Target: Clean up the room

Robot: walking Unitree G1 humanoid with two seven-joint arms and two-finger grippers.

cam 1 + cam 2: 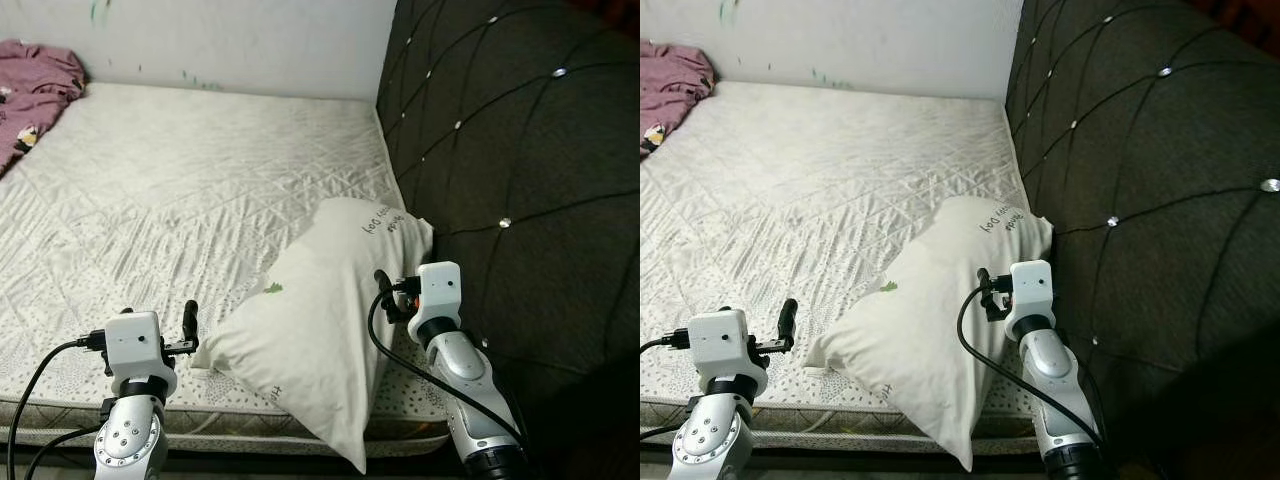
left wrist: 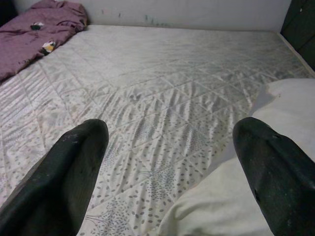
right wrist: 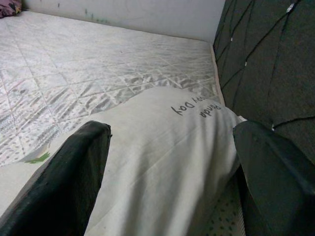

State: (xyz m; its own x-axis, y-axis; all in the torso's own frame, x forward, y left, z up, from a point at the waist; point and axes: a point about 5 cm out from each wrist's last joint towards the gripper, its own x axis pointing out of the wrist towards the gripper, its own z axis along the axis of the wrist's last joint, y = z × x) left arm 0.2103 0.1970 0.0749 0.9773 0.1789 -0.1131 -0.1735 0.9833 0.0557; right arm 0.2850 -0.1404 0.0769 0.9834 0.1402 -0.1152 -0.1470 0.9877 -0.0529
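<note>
Pillow askew at bed's near side edge, beside headboard — not yet straightened. Left claw agape at pillow's left; right claw agape over pillow — nothing gripped. Purple cloth awaits, far from pillow.

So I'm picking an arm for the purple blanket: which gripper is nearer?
Left. The left gripper is on the purple blanket's side; the right gripper is beyond the pillow.

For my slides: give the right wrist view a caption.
Open right tool hovering over the white pillow beside the dark tufted headboard.
</note>
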